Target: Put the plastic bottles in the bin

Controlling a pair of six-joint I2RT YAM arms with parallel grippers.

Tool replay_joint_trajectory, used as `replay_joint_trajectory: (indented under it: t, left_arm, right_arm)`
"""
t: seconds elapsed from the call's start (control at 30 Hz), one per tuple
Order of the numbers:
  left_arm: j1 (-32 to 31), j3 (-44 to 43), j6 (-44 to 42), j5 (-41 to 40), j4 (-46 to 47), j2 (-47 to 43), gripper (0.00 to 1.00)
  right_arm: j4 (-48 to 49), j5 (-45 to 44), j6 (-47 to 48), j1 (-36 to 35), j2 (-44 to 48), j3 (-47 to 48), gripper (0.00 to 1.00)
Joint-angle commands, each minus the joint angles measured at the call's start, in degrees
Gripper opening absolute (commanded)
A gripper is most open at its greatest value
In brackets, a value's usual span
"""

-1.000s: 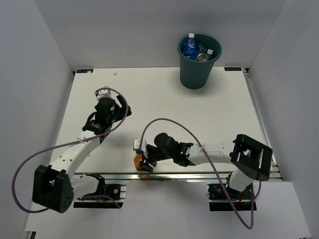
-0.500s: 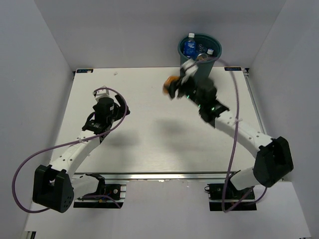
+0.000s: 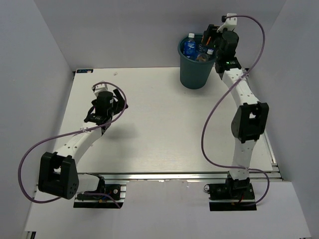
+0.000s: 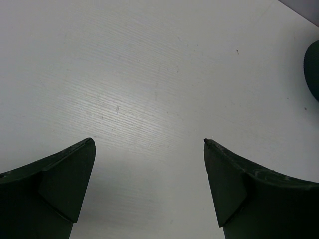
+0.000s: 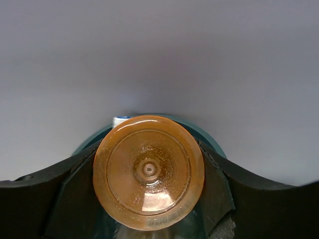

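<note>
The dark teal bin (image 3: 198,69) stands at the far right of the table. Several plastic bottles lie in it, one with a blue label (image 3: 189,48) and one with a white cap (image 3: 210,51). My right gripper (image 3: 214,38) hangs over the bin's right rim, shut on an orange bottle (image 5: 148,169). In the right wrist view the bottle's round base faces the camera between both fingers, with the bin's rim (image 5: 215,145) behind it. My left gripper (image 3: 103,109) hovers over the left of the table. It is open and nothing lies between its fingers (image 4: 65,184).
The white table (image 3: 159,134) is boxed in by grey walls on three sides. A dark edge of the bin (image 4: 314,69) shows at the right of the left wrist view. Purple cables loop from both arms.
My right arm has swung the orange bottle from the table's near edge across to above the bin. The left arm has shifted only slightly.
</note>
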State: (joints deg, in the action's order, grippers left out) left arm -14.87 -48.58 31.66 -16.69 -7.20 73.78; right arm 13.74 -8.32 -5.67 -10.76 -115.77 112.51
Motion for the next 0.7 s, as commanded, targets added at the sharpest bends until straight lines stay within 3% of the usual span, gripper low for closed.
replay_joint_trajectory:
  t: [0.0, 0.03, 0.07, 0.1, 0.2, 0.43, 0.67]
  left_arm:
    - [0.9, -2.75, -0.99, 0.69, 2.28, 0.84, 0.98]
    - [0.99, -2.84, -0.99, 0.78, 2.37, 1.19, 0.98]
    - [1.07, -2.93, -1.16, 0.87, 2.54, 1.63, 0.98]
    - [1.16, -3.01, -1.16, 0.95, 2.46, 1.89, 0.98]
    - [1.6, -3.19, -1.34, 1.39, 2.37, 2.33, 0.98]
    - [2.22, -3.89, -1.16, 2.8, 2.11, 1.72, 0.98]
    - [2.22, -3.89, -0.2, 4.03, 0.96, -1.0, 0.98]
  right_arm:
    - [-0.91, 0.75, 3.18, 1.18, -7.79, 11.57, 0.31]
    - [-0.3, 1.54, 3.21, 1.18, -9.64, 13.51, 0.37]
    - [0.67, 1.11, 5.3, 1.1, -12.35, 15.61, 0.57]
    - [1.72, -0.02, 5.58, 1.18, -13.34, 16.33, 0.67]
    - [2.26, 0.05, 8.83, 1.27, -14.58, 17.57, 0.89]
    - [0.68, 4.27, 11.3, 1.27, -7.29, 12.32, 0.89]
    - [-4.23, 4.82, 8.76, 1.36, 9.91, 0.98, 0.89]
